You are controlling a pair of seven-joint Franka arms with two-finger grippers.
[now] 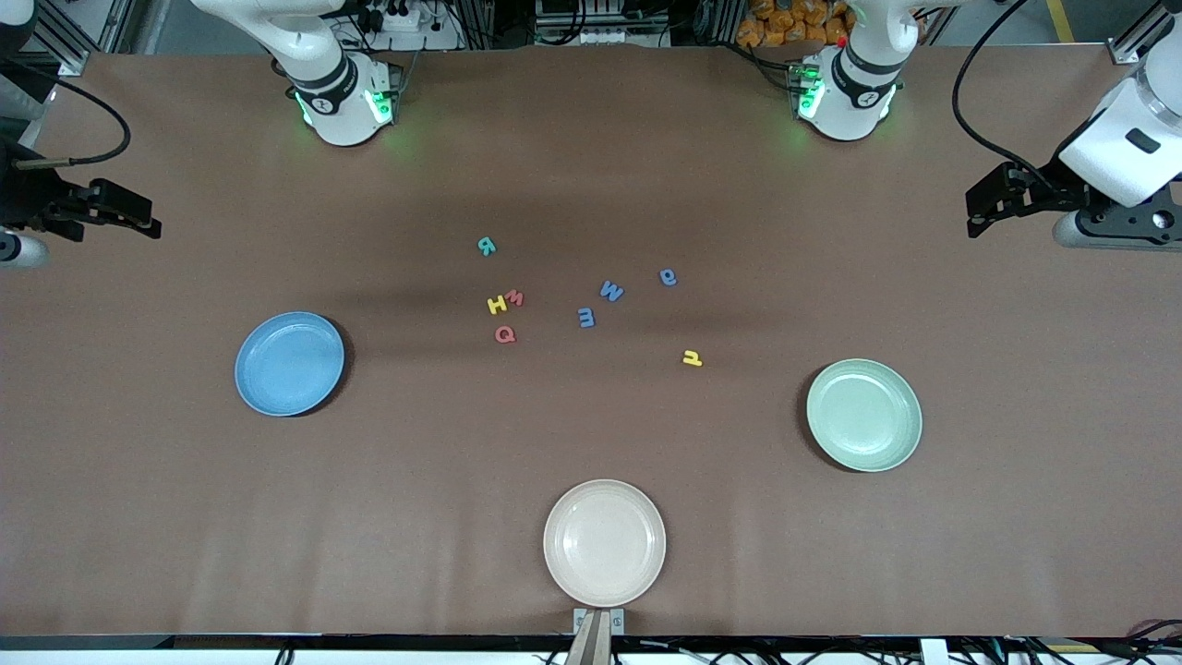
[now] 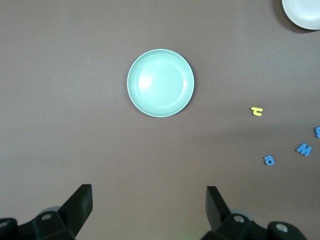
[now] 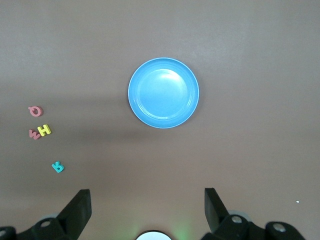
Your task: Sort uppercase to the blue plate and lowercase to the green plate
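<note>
Brown table (image 1: 591,554): cream plate (image 1: 604,543) nearest camera; left tool (image 1: 981,214), right tool (image 1: 138,220) released, waiting

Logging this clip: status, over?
Left gripper and right gripper open, empty, waiting at table ends. Blue plate, green plate bare; letters unsorted mid-table. Nothing blocking.

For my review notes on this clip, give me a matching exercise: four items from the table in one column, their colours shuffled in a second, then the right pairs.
Column one:
1. R
2. Q
3. H
4. plate nearest the front camera

Column two:
A. yellow
B. cream
C. teal
D. red

Right pairs: 1-C, 2-D, 3-A, 4-B.
</note>
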